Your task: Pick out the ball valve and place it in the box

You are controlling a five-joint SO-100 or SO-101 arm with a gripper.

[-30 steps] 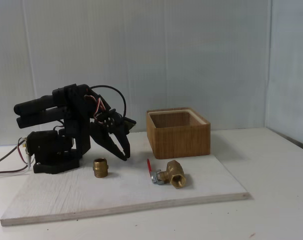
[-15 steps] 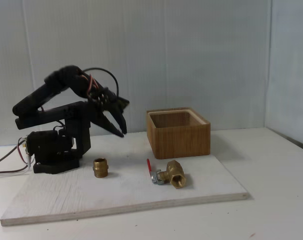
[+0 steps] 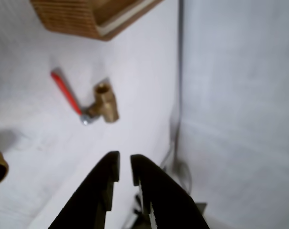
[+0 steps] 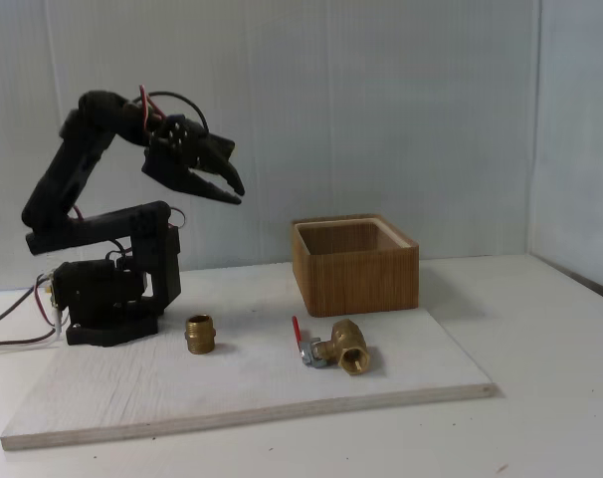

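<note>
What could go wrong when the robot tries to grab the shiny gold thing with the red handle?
The gripper hangs high above the board with its jaws nearly closed, so it must open and come down a long way. The brass nipple lies nearer the arm's base than the ball valve, so the arm might pick the wrong one. The valve's red lever is thin and may slip or twist when pinched.

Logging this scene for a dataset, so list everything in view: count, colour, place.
ball valve: one, brass with red lever, on the board in front of the box.
box: one, light-brown wood, back right of the board.
threaded nipple: one, brass, on the board near the arm's base.
board: one, whitish, on the white table.
cables: several, left of the base.
arm: one, black, at left.
pincer: one, black, raised high, slightly open, holding nothing.
</note>
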